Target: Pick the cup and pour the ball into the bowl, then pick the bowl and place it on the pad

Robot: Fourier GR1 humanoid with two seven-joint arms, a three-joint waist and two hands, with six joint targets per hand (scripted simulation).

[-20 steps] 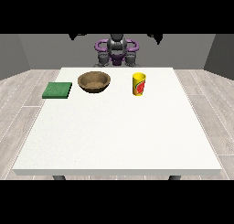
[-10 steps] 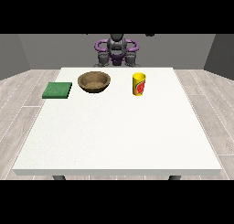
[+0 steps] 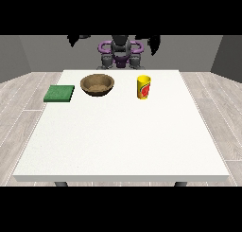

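Stood upright at one o'clock: yellow cup with red print (image 3: 143, 87). At eleven: round brown wooden bowl (image 3: 97, 84). At ten: flat green square pad (image 3: 59, 93).

The light is soft and even, and the big white table (image 3: 123, 131) is the brightest thing, with no shiny glare on it. Only small, faint shadows sit right under the bowl (image 3: 97, 84), the yellow cup (image 3: 143, 86) and the green pad (image 3: 59, 93), so the light seems to come from above. The walls at the back are a darker gray, the two hands (image 3: 74, 38) (image 3: 154, 41) raised near the top look like plain black shapes, and the table edges stay straight without bending.
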